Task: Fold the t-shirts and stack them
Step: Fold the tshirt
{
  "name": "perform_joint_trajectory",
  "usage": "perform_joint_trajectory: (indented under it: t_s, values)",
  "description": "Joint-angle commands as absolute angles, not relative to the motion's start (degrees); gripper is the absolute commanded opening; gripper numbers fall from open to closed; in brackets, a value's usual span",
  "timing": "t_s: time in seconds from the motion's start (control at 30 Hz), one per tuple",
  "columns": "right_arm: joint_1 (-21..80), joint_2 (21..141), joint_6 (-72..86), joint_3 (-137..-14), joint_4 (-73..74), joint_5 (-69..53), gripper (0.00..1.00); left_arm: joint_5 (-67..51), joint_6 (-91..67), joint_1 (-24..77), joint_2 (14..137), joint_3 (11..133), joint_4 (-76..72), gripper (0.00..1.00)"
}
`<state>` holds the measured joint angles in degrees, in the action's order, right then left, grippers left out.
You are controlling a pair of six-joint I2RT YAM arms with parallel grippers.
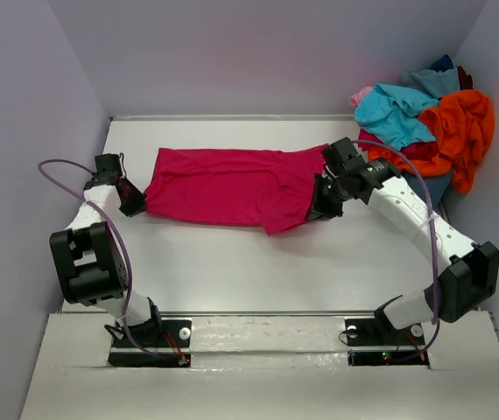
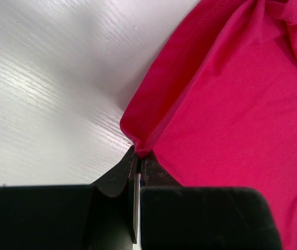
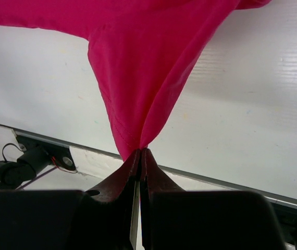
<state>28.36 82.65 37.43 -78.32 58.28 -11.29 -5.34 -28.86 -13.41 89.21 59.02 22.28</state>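
Near edge out: left fingers [image 2: 114,182], 9 o'clock, pressed together on a folded hem corner of the crimson t-shirt [image 1: 223,185]. The right fingers [image 3: 118,181], 3 o'clock, pinch a tapering cloth peak. Soft matte shirt spans between them over the ridged white surface [image 1: 258,262]. Crumpled t-shirt pile [image 1: 433,122] at 1 o'clock.

I see one t-shirt [image 1: 223,185] lying across the desk [image 1: 249,271], left hand [image 1: 140,206] at its left end, right hand [image 1: 318,208] at its right; shirt heap [image 1: 433,122] behind, far right.

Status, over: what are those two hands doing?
Left hand shut on crimson-magenta cloth t-shirt, left end. Right hand shut on right end. Shirt spread between. Heap of coloured shirts apart, far right.
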Motion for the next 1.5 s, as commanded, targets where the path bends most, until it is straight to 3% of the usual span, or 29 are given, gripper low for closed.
perform_joint_trajectory:
  t_s: [0.0,0.77,1.07,1.47]
  values:
    - [30.1,80.9,38.7,-80.8,59.4,-10.7,0.07,-4.5,-30.0,-13.7,87.1,62.0,22.8,0.06]
    - [29.5,92.0,37.8,-96.0,60.5,3.7,0.07,-7.6,-31.3,-13.7,98.0,75.3,23.8,0.06]
    - [21.8,96.4,36.5,-98.1,56.7,3.0,0.07,-6.9,-31.0,-13.2,103.8,81.9,25.1,0.06]
    - [16.7,108.7,33.0,-113.9,57.8,0.8,0.07,-7.3,-30.1,-10.6,113.5,97.7,28.0,0.06]
